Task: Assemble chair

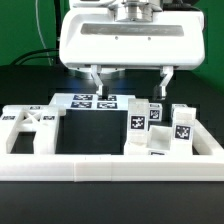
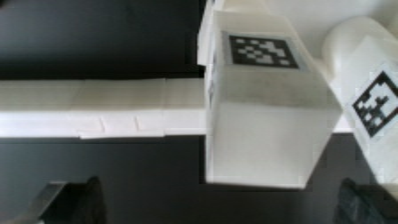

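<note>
Pointing down at a slant, the claw [image 1: 132, 90] hangs wide-spread above the chair legs [image 1: 142, 125].

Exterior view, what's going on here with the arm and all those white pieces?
The arm's gripper hangs open over the table, holding nothing. The chair is in loose pieces: the X-braced panel at the exterior view's left, tagged blocks and square legs at its right, the marker board between. The wrist view looks down on two tagged legs.
</note>
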Motion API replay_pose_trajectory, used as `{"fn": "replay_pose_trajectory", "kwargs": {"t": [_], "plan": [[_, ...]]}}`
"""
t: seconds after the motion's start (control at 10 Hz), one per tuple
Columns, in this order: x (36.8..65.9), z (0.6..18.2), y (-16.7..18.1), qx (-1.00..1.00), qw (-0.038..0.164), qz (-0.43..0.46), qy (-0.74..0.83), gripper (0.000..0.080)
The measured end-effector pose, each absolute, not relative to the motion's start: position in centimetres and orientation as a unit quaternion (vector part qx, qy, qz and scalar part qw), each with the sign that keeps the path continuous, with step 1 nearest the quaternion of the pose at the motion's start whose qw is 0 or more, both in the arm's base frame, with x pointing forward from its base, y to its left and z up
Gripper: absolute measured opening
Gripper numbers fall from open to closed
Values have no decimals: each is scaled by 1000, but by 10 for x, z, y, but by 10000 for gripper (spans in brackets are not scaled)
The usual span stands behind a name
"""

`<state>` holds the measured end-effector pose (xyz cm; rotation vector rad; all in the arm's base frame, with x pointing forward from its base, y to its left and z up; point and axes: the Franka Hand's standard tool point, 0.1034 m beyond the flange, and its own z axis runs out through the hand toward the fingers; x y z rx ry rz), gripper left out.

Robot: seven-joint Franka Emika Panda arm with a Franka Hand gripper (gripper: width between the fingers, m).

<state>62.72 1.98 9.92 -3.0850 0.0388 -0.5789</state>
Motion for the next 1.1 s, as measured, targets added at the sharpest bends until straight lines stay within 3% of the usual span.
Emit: {"fn": "replay_pose_trajectory", "kwargs": {"t": [0.3,0.7,0.8,0.9,1.1], "plan": [[625,94,27,-997,24,-78,11,649],[619,82,26,-998,23,-56,12,649],[617,81,26,-998,23,-54,12,528],[616,80,27,-998,23,-53,13,528],[617,81,31,-998,24,-54,12,285]]}}
